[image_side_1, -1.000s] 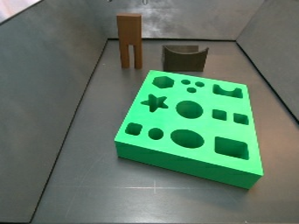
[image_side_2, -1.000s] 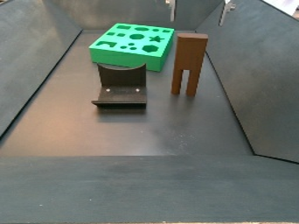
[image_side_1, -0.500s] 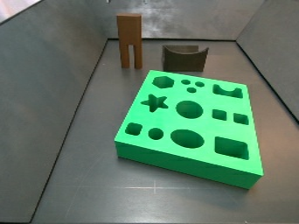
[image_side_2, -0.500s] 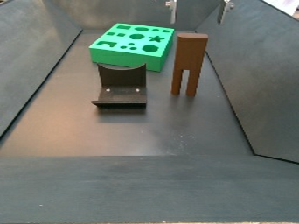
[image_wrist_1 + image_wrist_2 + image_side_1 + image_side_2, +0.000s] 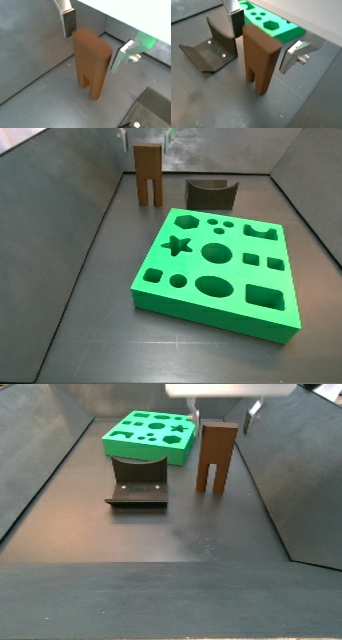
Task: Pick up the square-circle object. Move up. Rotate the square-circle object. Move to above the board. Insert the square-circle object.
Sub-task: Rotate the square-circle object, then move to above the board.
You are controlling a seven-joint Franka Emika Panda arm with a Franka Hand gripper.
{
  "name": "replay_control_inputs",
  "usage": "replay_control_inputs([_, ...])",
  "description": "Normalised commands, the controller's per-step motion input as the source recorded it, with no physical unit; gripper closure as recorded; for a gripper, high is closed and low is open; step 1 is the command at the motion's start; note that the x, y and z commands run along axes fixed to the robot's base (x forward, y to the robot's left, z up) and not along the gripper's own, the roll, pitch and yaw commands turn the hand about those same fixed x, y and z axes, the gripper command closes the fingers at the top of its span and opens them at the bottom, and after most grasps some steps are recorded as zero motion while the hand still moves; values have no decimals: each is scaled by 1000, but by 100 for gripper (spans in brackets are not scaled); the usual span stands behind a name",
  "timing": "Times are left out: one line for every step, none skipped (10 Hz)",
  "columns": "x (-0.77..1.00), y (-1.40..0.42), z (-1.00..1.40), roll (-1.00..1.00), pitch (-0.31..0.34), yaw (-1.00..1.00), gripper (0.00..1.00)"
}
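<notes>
I have the gripper (image 5: 264, 37) open astride the upright square-circle object's (image 5: 260, 57) top, seemingly not touching, ready to pinch it beside the board (image 5: 271, 24).

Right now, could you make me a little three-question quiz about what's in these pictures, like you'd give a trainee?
1. True or false: the pincer has already lifted the square-circle object off the floor.
2. Multiple choice: how do the pincer's fingers stand in both wrist views? A) pressed on the block's sides B) one on each side of its top, gaps showing C) far away over the board
3. Which end of the square-circle object rests on the floor?

Key
1. False: in a side view it stands on the floor.
2. B
3. The end with the two prong-like legs.
</notes>
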Motion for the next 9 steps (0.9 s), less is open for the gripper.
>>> replay_control_inputs([11, -10, -457, -8, -57, 35, 0])
replay_control_inputs([18, -11, -199, -21, -56, 34, 0])
replay_control_inputs([0, 0, 0, -26, -55, 34, 100])
replay_control_inputs([141, 334, 1000, -158, -70, 194, 100])
replay_control_inputs([141, 334, 1000, -158, -69, 193, 100])
replay_control_inputs([124, 301, 1000, -163, -8, 129, 100])
replay_control_inputs([118, 268, 1000, -163, 54, 58, 100])
replay_control_inputs([114, 255, 1000, -157, 78, 21, 100])
replay_control_inputs([109, 238, 1000, -144, 82, -5, 100])
